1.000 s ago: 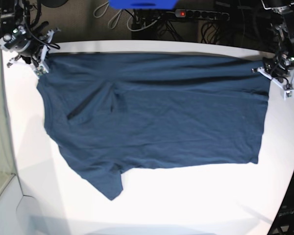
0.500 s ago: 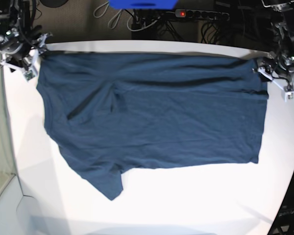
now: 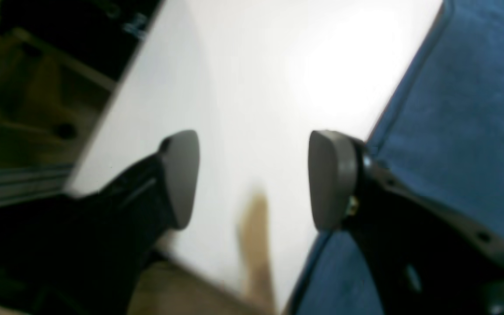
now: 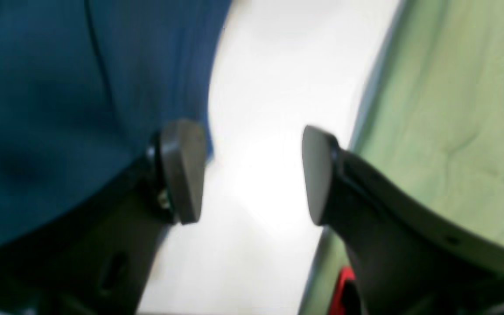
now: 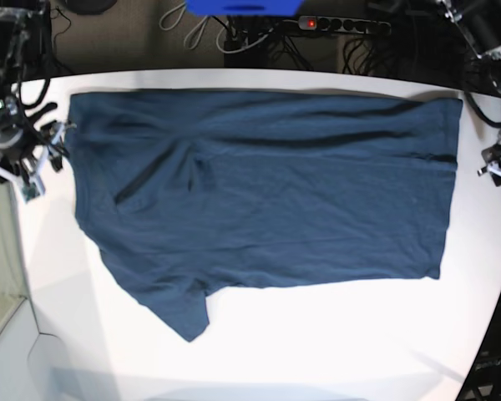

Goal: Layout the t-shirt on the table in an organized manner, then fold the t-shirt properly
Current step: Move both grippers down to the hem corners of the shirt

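We see the t-shirt (image 5: 267, 192) spread flat on the table (image 5: 334, 334), its top hem along the far edge. Our left gripper (image 3: 252, 179) hangs with jaws wide over bare table just beside the shirt's right edge, holding nothing. Our right gripper (image 4: 252, 173) likewise gapes empty at the shirt's left edge.

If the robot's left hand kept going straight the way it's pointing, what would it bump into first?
Probably the bare white table. The left hand is open, and between its grey fingertips only tabletop shows. The dark navy-blue cloth t-shirt lies just beside one fingertip, so it might brush the edge; depth is unclear.
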Controlling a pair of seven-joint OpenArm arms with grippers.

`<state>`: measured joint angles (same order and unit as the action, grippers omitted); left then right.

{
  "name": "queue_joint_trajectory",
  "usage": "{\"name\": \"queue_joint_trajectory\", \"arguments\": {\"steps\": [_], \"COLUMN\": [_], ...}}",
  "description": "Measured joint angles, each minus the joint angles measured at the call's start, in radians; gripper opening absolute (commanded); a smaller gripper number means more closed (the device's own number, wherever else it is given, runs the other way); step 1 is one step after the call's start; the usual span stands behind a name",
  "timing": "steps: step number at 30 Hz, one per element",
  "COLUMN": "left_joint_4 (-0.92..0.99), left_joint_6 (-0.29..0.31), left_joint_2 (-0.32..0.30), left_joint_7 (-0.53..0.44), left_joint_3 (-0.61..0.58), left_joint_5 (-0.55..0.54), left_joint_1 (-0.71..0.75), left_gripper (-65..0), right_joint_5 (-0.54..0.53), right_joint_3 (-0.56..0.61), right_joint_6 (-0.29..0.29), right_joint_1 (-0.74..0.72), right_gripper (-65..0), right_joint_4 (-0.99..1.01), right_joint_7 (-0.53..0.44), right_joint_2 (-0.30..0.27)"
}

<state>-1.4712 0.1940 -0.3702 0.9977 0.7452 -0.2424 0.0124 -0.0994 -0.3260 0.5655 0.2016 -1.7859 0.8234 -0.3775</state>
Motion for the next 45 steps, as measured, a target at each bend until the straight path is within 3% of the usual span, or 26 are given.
{"name": "queue_joint_trajectory", "arguments": {"steps": [8,14,16,19,25,29,34,40,45], "left_joint_4": [0.092,0.087,0.084,0.080,0.080,0.080,0.087,0.090,0.090], "left_joint_6": [-0.008,-0.003,-0.007,-0.004,-0.003,-0.003,-0.003,-0.003,-0.003], "left_joint_2": [-0.002,0.003,-0.002,0.000,-0.006,-0.006,-0.003,0.002,0.016], "left_joint_7": [-0.002,-0.047,-0.080,-0.095,-0.100,-0.108,-0.108,-0.106,-0.109], "left_joint_3": [-0.036,-0.127,-0.151,-0.178,-0.168,-0.168,-0.168,-0.173,-0.173], "left_joint_5": [0.011,-0.006,0.008,-0.001,-0.005,0.000,0.000,-0.008,-0.003], "left_joint_1": [-0.142,-0.173,-0.171,-0.168,-0.118,-0.127,-0.126,-0.127,-0.135], "left_gripper": [-26.6,-26.5,-26.5,-26.5,-26.4,-26.4,-26.4,-26.4,-26.4], "right_joint_5": [0.003,0.007,0.006,-0.003,0.010,0.005,0.008,-0.005,-0.010], "right_joint_3": [0.201,0.232,0.229,0.229,0.230,0.230,0.230,0.352,0.366], "right_joint_6": [0.000,0.005,-0.001,-0.004,-0.013,-0.125,-0.126,-0.137,-0.137], "right_joint_1": [-0.408,-0.704,-0.788,-0.882,-0.937,-0.935,-0.927,-0.888,-0.879], "right_gripper": [-29.1,-29.1,-29.1,-29.1,-29.1,-29.1,-29.1,-29.1,-29.9], "right_joint_4": [0.315,0.681,0.810,0.993,1.249,1.350,1.415,1.402,1.398], "right_joint_7": [0.005,-0.008,-0.061,-0.216,-0.449,-0.597,-0.612,-0.663,-0.679], "right_joint_2": [0.004,0.052,0.052,0.051,0.037,0.045,0.058,0.090,0.101]}}
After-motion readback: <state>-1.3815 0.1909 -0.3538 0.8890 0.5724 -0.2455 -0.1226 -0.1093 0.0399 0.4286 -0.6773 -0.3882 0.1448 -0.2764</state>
